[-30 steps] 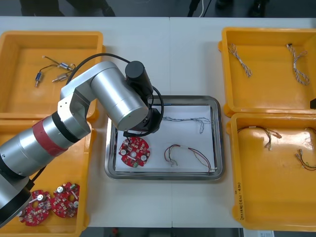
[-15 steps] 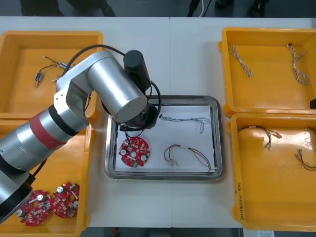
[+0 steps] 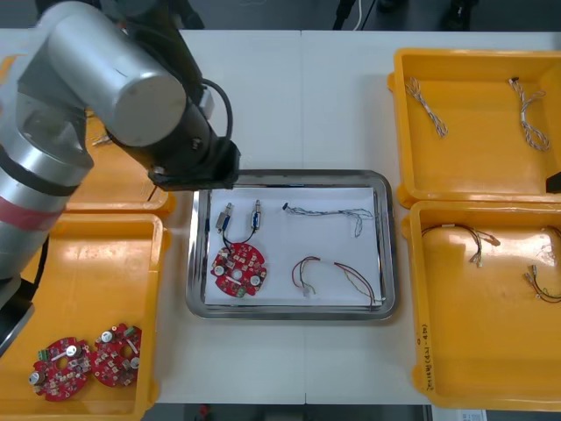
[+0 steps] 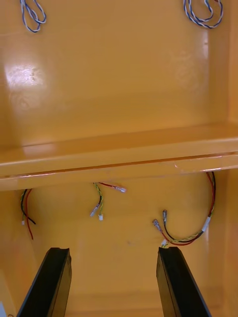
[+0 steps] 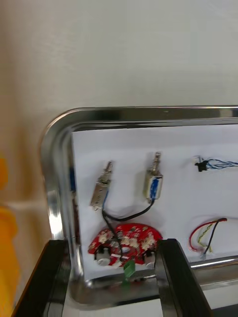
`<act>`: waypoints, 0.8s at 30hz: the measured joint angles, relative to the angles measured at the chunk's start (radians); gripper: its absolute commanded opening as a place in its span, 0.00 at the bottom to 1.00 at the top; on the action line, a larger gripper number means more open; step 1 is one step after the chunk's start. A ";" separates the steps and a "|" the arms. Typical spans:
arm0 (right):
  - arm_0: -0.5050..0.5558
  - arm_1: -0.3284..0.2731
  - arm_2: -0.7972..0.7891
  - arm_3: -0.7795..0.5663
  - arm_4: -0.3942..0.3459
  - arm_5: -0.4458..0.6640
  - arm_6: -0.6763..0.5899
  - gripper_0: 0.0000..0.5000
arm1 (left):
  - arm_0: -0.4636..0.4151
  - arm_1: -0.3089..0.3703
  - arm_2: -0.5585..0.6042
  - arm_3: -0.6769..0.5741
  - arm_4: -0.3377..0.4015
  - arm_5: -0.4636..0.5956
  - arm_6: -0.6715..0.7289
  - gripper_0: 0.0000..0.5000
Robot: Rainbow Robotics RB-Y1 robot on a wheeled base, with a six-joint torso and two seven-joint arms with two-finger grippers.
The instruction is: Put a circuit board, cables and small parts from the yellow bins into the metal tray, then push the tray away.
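Note:
The metal tray lies mid-table, white inside. In it are a round red circuit board, two small metal parts joined by a black cable, a blue and white cable and a red and yellow cable. My left arm hangs over the tray's far left corner. In the left wrist view my left gripper is open above the circuit board, with the small metal parts just beyond its fingers. My right gripper is open over the near right yellow bin.
Two more circuit boards lie in the near left yellow bin. The far left bin holds small metal parts. Blue and white cables lie in the far right bin, red and yellow cables in the near right one.
My left arm has lifted and drawn back to the left, off the tray. The two small metal parts with their black cable now show in the tray.

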 measured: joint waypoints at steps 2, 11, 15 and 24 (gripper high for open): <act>0.001 0.000 0.000 -0.016 -0.005 0.000 0.000 1.00 | 0.000 0.020 0.041 -0.001 0.016 0.035 -0.001 1.00; -0.006 0.000 0.066 -0.106 -0.028 0.000 0.000 1.00 | 0.001 0.116 0.162 -0.003 0.049 0.068 -0.069 1.00; -0.047 0.000 0.129 -0.112 -0.073 0.000 0.000 1.00 | 0.016 0.160 0.205 -0.021 0.064 0.069 -0.120 1.00; -0.217 0.000 0.337 -0.122 -0.170 0.000 0.000 1.00 | 0.127 0.251 0.340 -0.114 0.136 0.070 -0.186 1.00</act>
